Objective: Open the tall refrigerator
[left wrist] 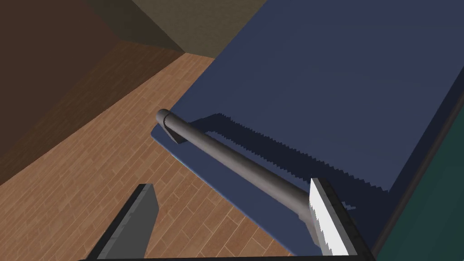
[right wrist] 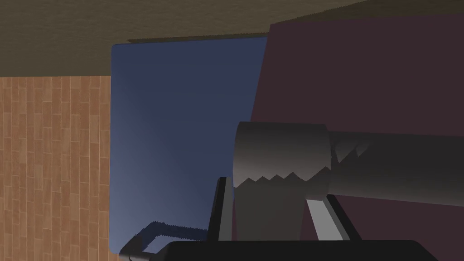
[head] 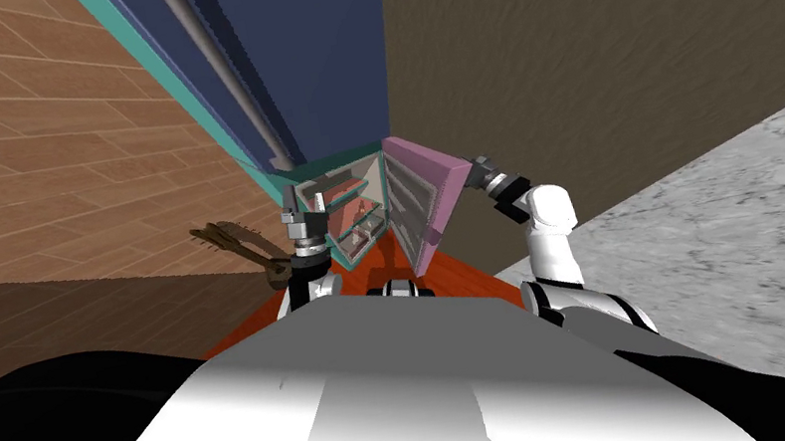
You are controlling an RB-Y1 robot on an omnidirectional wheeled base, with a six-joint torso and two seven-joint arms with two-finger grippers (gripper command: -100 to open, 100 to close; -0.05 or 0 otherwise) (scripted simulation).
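Refrigerator [head: 293,68] stands on the red floor [left wrist: 136,149], its mauve door [head: 422,197] swung open. Right pincer [right wrist: 269,199] is clamped on that door's handle [right wrist: 281,154]; left pincer [left wrist: 231,183] gapes empty beside the bar [left wrist: 226,158] of the navy door [left wrist: 326,81].

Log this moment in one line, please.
right end effector: shut on pink door handle; pink door: open; left end effector: open by navy door handle

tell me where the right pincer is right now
Head view: the right pincer is on my right, at the outer face of the open pink door. In its wrist view it grips that door's grey handle.
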